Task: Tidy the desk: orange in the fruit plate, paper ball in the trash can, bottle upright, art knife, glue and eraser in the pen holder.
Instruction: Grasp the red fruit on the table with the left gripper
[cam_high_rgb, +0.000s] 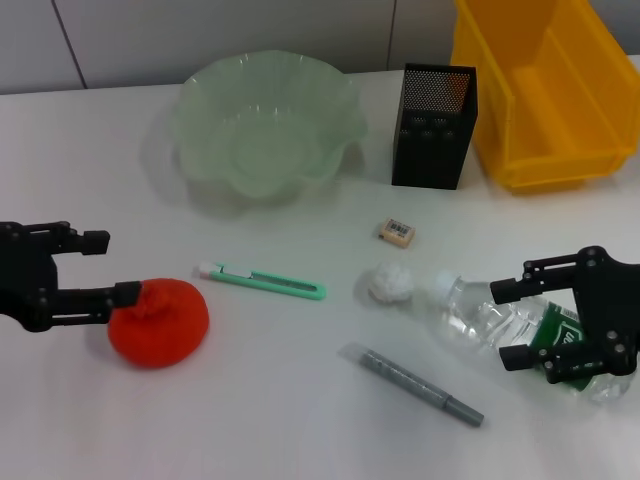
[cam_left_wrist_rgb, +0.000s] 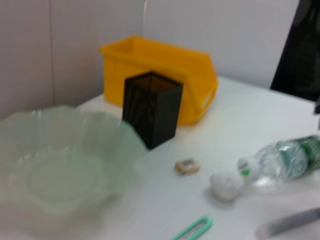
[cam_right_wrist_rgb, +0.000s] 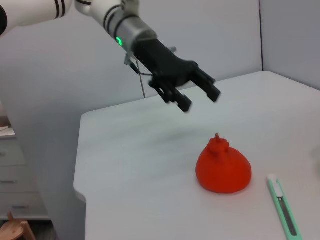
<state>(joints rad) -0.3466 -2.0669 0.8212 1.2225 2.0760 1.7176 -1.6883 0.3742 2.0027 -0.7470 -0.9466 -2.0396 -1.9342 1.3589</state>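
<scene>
1. nearest the head camera lies one grey glue pen (cam_high_rgb: 415, 385), flat on the plain white tabletop (cam_high_rgb: 280, 420); pale wall panels close off the far edge.
2. one clear plastic bottle with a green label (cam_high_rgb: 505, 325) lies on its side, and the right gripper (cam_high_rgb: 515, 322) sits over its body with fingers spread apart, one either side, not clamped.
3. one white crumpled paper ball (cam_high_rgb: 388, 283) rests just beside the bottle's cap; one small tan eraser (cam_high_rgb: 396, 232) lies behind it.
4. one mint-green art knife (cam_high_rgb: 262, 281) lies between the paper ball and one soft red-orange fruit shape (cam_high_rgb: 160, 321).
5. the left gripper (cam_high_rgb: 118, 268) hangs by the orange with fingers parted; its lower finger touches the fruit in the head view, while the right wrist view shows the gripper above and apart from it.
6. at the back stand one pale green wavy-rimmed fruit plate (cam_high_rgb: 205, 95), one black mesh pen holder (cam_high_rgb: 433, 126) and one yellow plastic bin (cam_high_rgb: 540, 90).
7. only the right wrist view shows drawers beyond the table edge.
</scene>
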